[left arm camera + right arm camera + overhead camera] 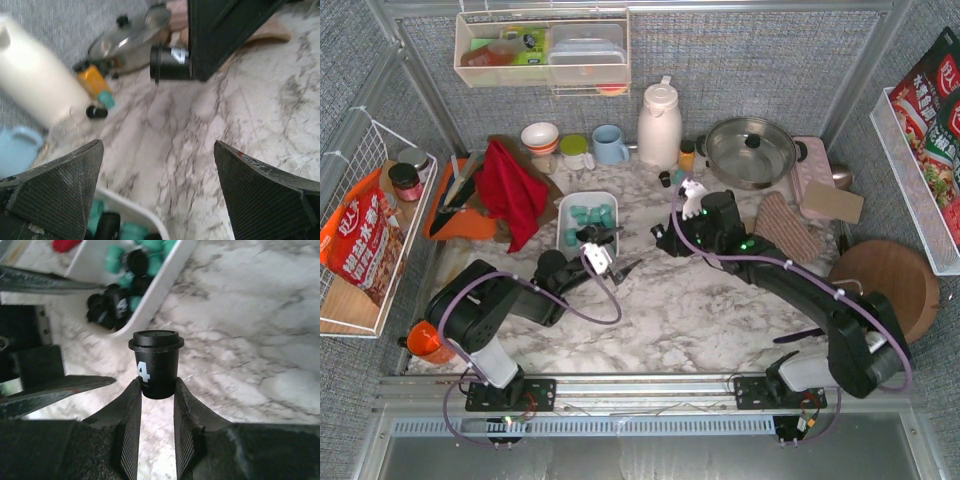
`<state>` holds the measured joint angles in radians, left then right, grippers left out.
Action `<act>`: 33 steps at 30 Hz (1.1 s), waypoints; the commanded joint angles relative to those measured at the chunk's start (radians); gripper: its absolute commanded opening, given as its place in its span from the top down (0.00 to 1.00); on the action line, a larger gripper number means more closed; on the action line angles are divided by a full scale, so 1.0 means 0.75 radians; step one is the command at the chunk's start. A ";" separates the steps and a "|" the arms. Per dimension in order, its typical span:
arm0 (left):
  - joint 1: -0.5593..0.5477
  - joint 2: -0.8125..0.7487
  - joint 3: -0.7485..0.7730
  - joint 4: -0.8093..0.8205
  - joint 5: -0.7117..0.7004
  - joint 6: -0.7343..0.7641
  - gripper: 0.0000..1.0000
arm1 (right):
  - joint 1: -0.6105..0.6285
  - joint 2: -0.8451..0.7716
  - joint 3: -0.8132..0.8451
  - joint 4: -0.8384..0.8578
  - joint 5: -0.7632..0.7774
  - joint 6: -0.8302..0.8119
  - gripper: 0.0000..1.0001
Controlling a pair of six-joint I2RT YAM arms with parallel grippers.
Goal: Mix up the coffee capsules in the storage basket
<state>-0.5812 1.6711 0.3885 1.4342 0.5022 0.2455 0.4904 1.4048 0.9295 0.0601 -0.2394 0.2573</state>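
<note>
The white storage basket (pixel 572 203) sits left of centre on the marble table and holds teal and black coffee capsules (pixel 590 213). In the right wrist view, my right gripper (pixel 157 384) is shut on a black capsule (pixel 156 362) with a white "4". It holds the capsule upright above the table, just off the basket's (pixel 167 272) near corner. This capsule (pixel 170 63) also shows in the left wrist view. My left gripper (pixel 617 252) hangs wide open and empty beside the basket's right edge. Its fingers (pixel 60 185) straddle the basket corner (pixel 142 215).
Behind the basket stand a white thermos (pixel 659 125), a blue mug (pixel 610 145), a lidded pan (pixel 750 150) and a small orange bottle (pixel 92 82). A small black pod (pixel 96 112) lies by the bottle. A red cloth (pixel 512 190) is to the left and a round wooden board (pixel 885 285) to the right.
</note>
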 commanded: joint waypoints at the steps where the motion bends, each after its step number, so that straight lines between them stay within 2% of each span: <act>1: -0.074 0.022 -0.001 0.321 0.092 0.167 0.01 | 0.032 -0.129 -0.060 0.017 -0.178 -0.003 0.88; 4: -0.098 0.008 -0.021 0.319 0.107 0.202 0.01 | 0.043 -0.171 -0.069 -0.080 -0.220 -0.167 0.88; 6: -0.109 -0.007 -0.036 0.318 0.119 0.217 0.01 | 0.045 -0.164 -0.069 -0.099 -0.220 -0.175 0.88; 13: -0.159 -0.047 -0.057 0.299 -0.021 0.298 0.01 | 0.081 -0.126 -0.043 -0.020 -0.274 -0.044 0.83; 18: -0.191 -0.006 -0.005 0.295 -0.017 0.306 0.01 | 0.093 -0.144 -0.099 0.105 -0.304 0.067 0.83; 29: -0.282 0.057 0.032 0.325 -0.185 0.378 0.01 | 0.115 -0.134 -0.136 0.156 -0.315 0.147 0.79; 33: -0.296 0.049 0.024 0.325 -0.189 0.387 0.10 | 0.115 -0.121 -0.146 0.170 -0.316 0.170 0.74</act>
<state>-0.7967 1.7119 0.4099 1.5990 0.3843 0.5167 0.5758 1.3056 0.8291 0.1394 -0.4603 0.3565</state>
